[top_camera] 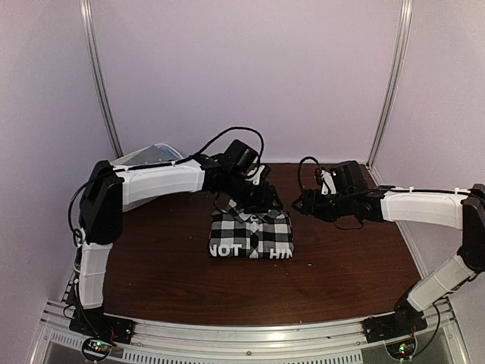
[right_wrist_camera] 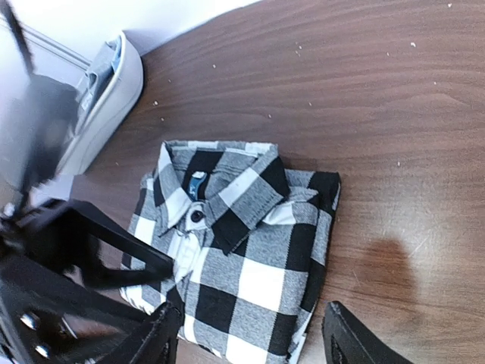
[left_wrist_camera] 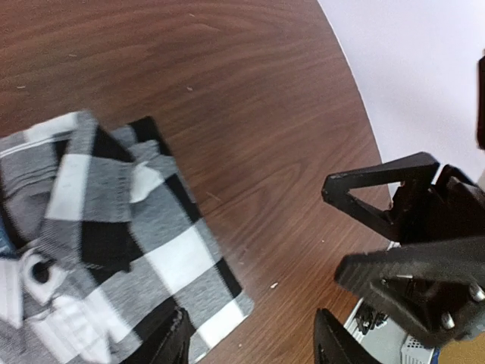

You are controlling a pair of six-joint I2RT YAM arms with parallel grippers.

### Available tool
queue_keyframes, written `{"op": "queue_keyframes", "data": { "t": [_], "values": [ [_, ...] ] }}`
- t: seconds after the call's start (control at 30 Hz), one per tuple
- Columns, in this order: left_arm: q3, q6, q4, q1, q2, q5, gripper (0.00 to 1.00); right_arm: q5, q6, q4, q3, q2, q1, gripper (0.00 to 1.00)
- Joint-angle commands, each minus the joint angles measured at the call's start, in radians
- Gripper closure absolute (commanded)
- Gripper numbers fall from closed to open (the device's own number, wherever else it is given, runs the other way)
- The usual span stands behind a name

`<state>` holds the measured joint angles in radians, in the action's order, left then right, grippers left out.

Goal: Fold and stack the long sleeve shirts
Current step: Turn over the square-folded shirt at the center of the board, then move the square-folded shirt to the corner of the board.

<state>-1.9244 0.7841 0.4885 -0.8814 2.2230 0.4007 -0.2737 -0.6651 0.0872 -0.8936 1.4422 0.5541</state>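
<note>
At the table's middle: the black-and-white checked shirt (top_camera: 250, 236) lies folded into a compact rectangle, collar (right_wrist_camera: 227, 193) on top at its far end and buttoned, lettered hem edge toward the arms.
Second shirt: no plain grey shirt can be made out on the table (top_camera: 348, 265); something bluish sits in the white tub (top_camera: 151, 155) at the far left corner, but I cannot tell what it is.
Risk, fold coming undone: a finger that drops onto the collar or catches only the top layer would likely drag that layer and open the packet, since loose cloth slides over itself.
Risk, uneven lift: picking the bundle up by one edge would probably let the tucked sleeves spill out underneath.
Risk, arms meeting: the two grippers sit near each other over the shirt's far right corner, so a careless move by either could knock the other.
Left gripper (top_camera: 256, 199): jaws spread wide, nothing between them. It hangs over the shirt's far edge by the collar; its own wrist view shows bare wood and the shirt's corner below the fingers, so I judge it apart from the cloth.
Right gripper (top_camera: 305, 203): jaws also spread and holding nothing. It hovers just beside the shirt's right side, pointed toward it, with no contact visible.
Tub: well apart from the shirt, against the far left wall.
</note>
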Motion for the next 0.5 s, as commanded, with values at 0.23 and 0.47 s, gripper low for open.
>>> {"op": "queue_keyframes", "data": {
  "t": [0.23,0.47],
  "values": [
    [0.567,-0.076,-0.167,0.223,-0.392,-0.035,0.44,-0.032,0.050,-0.034,0.006,0.150,0.024,0.28],
    [0.720,-0.118,-0.209,0.281,-0.417,0.017,0.44,-0.050,0.052,-0.067,-0.018,0.251,0.025,0.29]
  ]
}}
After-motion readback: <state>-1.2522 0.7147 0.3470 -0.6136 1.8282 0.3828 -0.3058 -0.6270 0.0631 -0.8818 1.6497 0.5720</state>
